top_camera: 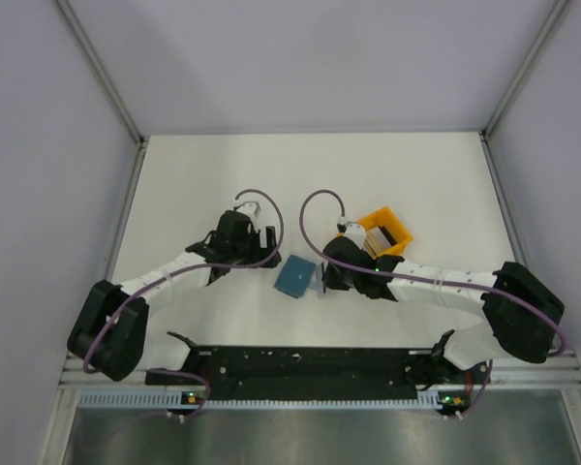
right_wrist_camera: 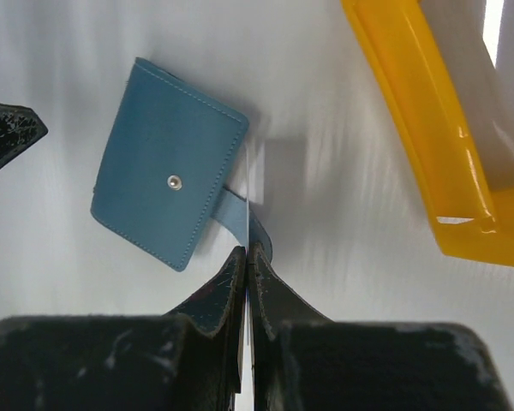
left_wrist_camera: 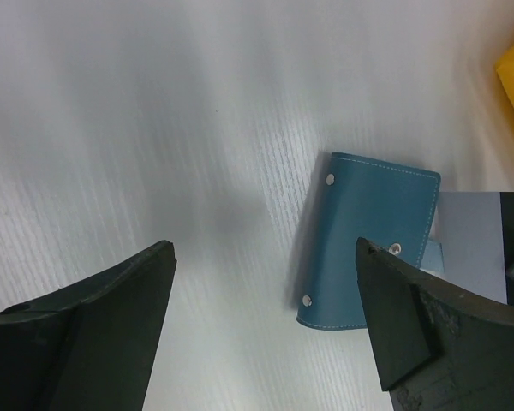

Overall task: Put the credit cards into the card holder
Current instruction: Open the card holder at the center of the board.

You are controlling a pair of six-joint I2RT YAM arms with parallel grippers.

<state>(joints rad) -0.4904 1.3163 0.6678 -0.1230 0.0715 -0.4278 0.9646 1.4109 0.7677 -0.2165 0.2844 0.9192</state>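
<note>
Pale grey walls close in a white table, and we look down on both arms reaching toward its middle. We find the card holder lying flat and closed there, between the two wrists, its teal-blue cover up and its silver snaps showing. From its right edge a paler blue flap sticks out onto the table.

We see the left gripper spread wide with nothing between its fingers; it hovers just left of the card holder and does not touch it.

We see the right gripper pinched tight on one credit card. From its own wrist camera that card shows only as a thin pale edge rising from the fingertips. From the left wrist camera it is a pale grey rectangle with its left edge at the holder's right side, over the blue flap. We cannot tell whether the card has entered a pocket.

To the far right of the holder stands the orange rack, just beside the right wrist, with more pale cards in it.
</note>
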